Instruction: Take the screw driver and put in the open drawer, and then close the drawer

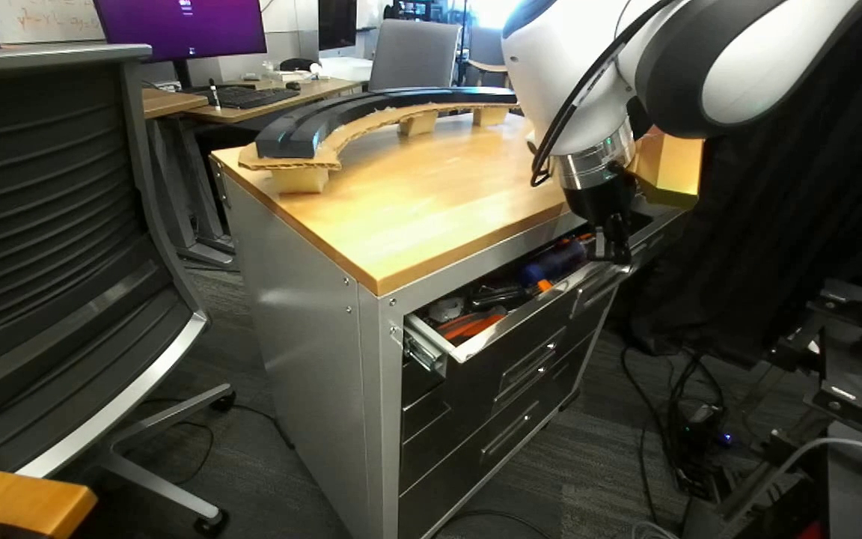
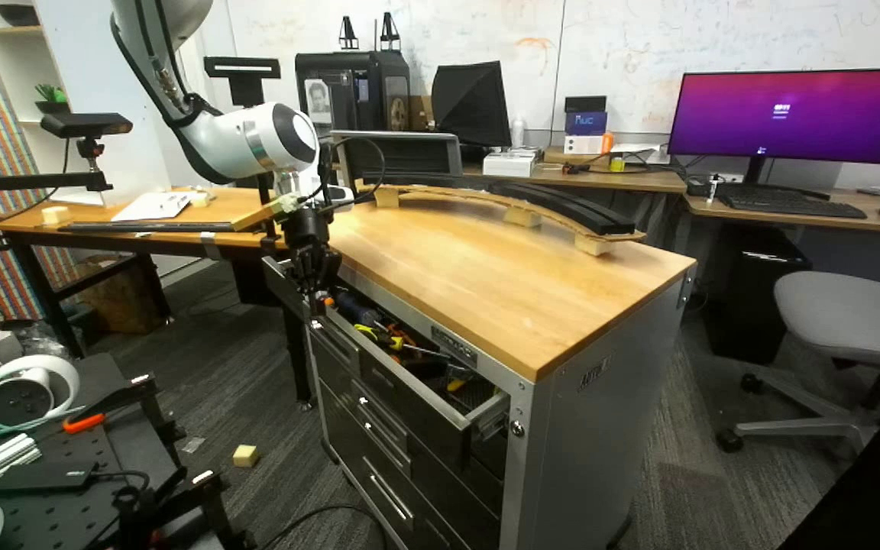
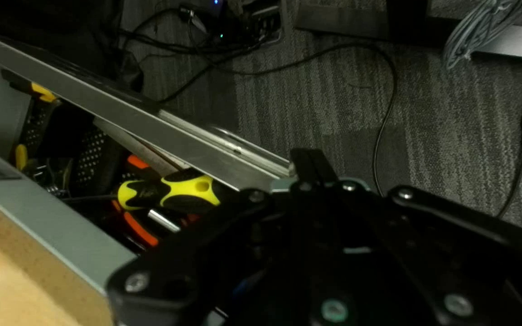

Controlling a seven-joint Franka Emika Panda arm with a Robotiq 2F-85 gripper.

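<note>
While ajar, drawer (image 2: 409,376) near gripper (image 3: 309,157)

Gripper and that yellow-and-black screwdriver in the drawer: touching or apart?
Apart. In an exterior view, the gripper is at the front rim of the drawer, while the yellow-and-black screwdriver lies inside, a plain gap between them.

Flat blond-wood counter (image 1: 431,213), smooth, glossy; wide, shallow light-grey metal drawer (image 3: 129,115), dull-sheened; black jointed pincer (image 3: 309,159), which we find matt, its metal screw heads (image 3: 137,281) shiny; curved brown cardboard strip (image 1: 331,148), rough-edged.
</note>
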